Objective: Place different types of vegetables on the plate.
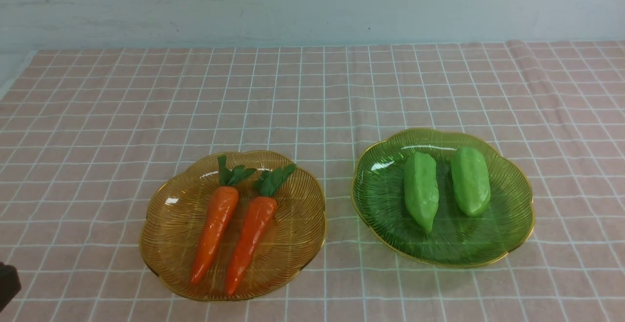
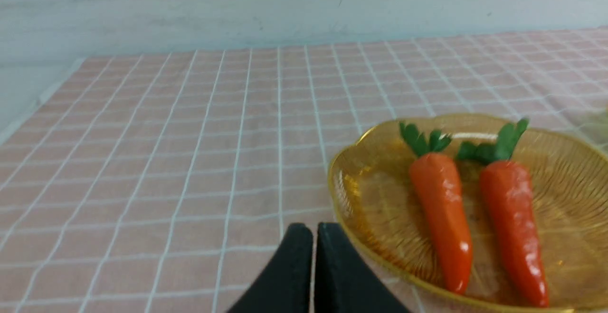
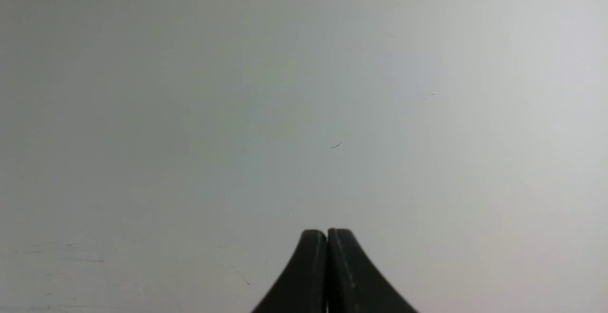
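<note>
The left pincer (image 2: 313,230), clenched and empty, has the carrots (image 2: 439,218) just ahead to its right on the amber plate (image 2: 354,194). The gourds (image 1: 421,190) lie farther right on the green plate (image 1: 381,195). The right pincer (image 3: 327,233), also clenched, faces a blank surface (image 3: 190,113). Reaching low could clip the rim, and slick carrots may slip.

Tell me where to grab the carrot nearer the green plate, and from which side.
Grip the right-hand carrot on its thick orange body just below the leaves, coming straight down from above with the fingers across its width. It lies flat in the amber plate, tapering toward the robot, and the other carrot lies close beside it, so a side approach looks blocked.
</note>
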You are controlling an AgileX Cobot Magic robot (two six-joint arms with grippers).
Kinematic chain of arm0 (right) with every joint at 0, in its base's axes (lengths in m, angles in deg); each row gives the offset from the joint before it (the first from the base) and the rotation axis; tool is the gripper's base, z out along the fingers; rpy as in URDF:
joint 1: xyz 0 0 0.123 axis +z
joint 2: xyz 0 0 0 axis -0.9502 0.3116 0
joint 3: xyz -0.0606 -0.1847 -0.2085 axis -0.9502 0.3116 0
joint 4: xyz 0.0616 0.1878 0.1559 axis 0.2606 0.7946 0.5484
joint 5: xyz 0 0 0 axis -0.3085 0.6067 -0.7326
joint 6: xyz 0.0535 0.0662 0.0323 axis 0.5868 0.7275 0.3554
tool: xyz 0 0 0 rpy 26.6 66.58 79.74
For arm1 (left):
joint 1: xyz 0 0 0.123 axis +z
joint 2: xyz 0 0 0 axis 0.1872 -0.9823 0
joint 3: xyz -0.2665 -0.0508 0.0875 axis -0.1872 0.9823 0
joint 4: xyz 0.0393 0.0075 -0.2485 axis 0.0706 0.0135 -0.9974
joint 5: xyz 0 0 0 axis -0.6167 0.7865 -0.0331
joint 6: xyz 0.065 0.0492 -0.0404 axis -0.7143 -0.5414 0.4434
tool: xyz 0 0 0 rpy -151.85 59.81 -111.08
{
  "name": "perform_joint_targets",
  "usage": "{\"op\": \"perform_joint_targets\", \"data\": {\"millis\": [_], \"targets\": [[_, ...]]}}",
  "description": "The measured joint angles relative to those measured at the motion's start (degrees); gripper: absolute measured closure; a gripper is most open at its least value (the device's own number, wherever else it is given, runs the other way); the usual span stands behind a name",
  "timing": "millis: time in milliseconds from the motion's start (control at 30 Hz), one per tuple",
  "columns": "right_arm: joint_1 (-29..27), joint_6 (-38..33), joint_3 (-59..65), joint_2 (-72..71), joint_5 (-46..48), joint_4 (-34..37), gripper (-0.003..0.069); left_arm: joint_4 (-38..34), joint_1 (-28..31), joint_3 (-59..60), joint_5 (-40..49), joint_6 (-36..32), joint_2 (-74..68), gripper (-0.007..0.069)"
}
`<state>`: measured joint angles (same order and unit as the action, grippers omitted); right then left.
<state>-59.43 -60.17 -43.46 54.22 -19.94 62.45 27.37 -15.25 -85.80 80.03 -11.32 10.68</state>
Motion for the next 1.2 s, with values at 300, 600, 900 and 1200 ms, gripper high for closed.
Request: {"op": "perform_joint_targets", "data": {"millis": [300, 600, 900, 1200], "targets": [[0.0, 0.0, 0.0, 0.0, 0.0, 0.0, 0.0674, -0.4, 1.5, 6.6, 0.3, -1.5, 0.1, 0.0627], [0.0, 0.0, 0.0, 0.0, 0.0, 0.0, 0.0674, -0.8, 1.5, 6.6, 1.8, -1.9, 0.1, 0.0627], [0.0, 0.0, 0.0, 0.0, 0.0, 0.0, 0.0674, -0.8, 1.5, 6.6, 1.8, -1.9, 0.1, 0.0627], [0.0, 0.0, 0.0, 0.0, 0.0, 0.0, 0.0674, -0.8, 1.6, 6.6, 1.8, -1.9, 0.1, 0.0627]]}}
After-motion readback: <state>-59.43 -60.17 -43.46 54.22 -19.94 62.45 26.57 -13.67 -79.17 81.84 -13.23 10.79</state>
